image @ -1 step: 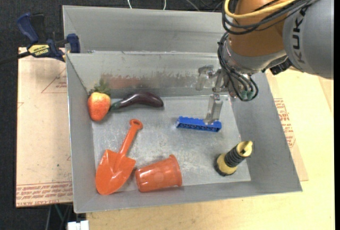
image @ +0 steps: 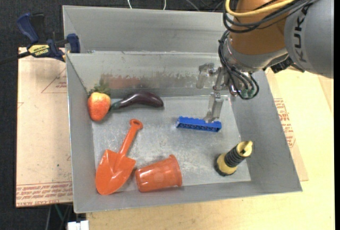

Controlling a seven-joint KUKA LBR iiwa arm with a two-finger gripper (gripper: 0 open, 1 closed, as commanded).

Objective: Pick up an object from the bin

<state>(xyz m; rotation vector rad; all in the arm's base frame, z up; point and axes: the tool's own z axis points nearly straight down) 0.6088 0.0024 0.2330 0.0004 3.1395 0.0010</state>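
My gripper (image: 214,111) hangs low in the right half of the bin, under the arm's orange cover. Its lower end stands just above the right end of a flat blue ridged bar (image: 198,125) that lies on the bin floor. I cannot see whether it touches the bar. A yellow and black bottle-shaped thing (image: 232,159) lies tilted near the front right corner, well clear of the gripper.
An orange cup (image: 158,173) lies on its side at the front, next to an orange toy shovel (image: 119,162). At the back left sit a strawberry (image: 99,105) and a dark purple eggplant (image: 137,100). The arm reaches in from the right.
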